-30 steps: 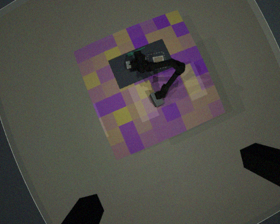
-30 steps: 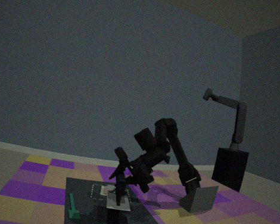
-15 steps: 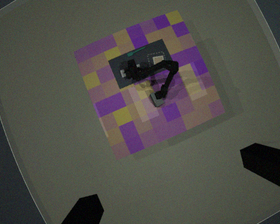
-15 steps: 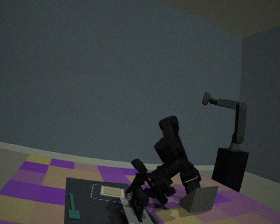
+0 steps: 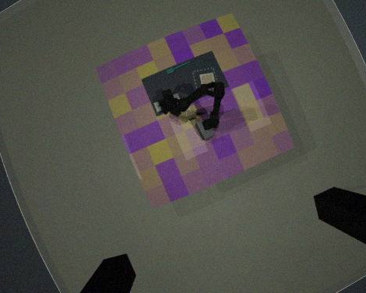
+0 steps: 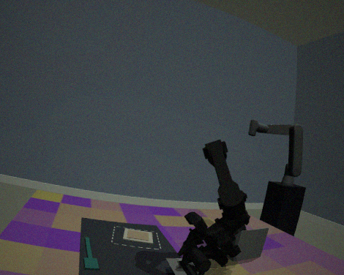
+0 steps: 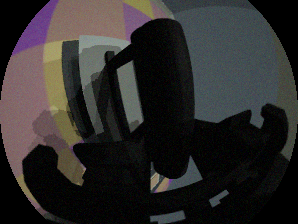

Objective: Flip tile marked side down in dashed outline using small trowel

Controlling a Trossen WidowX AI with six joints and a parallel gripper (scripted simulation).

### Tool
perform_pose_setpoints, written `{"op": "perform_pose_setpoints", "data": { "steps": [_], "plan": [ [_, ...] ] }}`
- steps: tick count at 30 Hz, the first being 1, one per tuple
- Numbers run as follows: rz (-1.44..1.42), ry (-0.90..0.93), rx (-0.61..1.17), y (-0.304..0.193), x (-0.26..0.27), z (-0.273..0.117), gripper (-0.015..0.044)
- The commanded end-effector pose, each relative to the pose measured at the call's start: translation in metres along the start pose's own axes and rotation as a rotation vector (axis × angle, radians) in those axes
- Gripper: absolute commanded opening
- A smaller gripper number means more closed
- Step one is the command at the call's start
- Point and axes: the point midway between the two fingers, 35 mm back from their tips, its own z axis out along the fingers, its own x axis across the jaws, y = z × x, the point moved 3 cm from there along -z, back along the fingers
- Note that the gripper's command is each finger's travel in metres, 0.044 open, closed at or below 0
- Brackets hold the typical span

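Observation:
The tile (image 5: 207, 78) (image 6: 144, 237), pale-rimmed with a tan patch on its upper face, lies flat inside the dashed outline (image 5: 193, 78) (image 6: 112, 235) on the dark mat (image 5: 152, 81) (image 6: 99, 227). My gripper (image 5: 167, 102) (image 6: 195, 244) (image 7: 161, 120) is shut on the small trowel, which has a thick black handle and a pale grey blade (image 5: 157, 107) (image 6: 173, 264) (image 7: 131, 92). The gripper and trowel are over the mat's corner, away from the tile. The fingertips' hold is mostly hidden in darkness. Whether the tan patch is the mark, I cannot tell.
A teal flat-bladed tool (image 5: 177, 68) (image 6: 91, 262) lies on the mat along its far edge. The arm's grey base panel (image 5: 205, 132) (image 6: 254, 243) stands on the patchwork table top (image 5: 144, 137) (image 6: 62, 232). Another arm (image 6: 296, 150) stands on a dark pedestal behind.

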Motion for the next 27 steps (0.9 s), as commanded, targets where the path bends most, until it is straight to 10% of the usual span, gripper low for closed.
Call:
{"op": "perform_pose_setpoints", "data": {
  "steps": [1, 27],
  "plan": [
    [-0.004, -0.011, -0.003, 0.009, 0.011, -0.006, 0.0000],
    [-0.007, -0.012, -0.003, 0.010, 0.040, 0.017, 0.0000]
  ]
}}
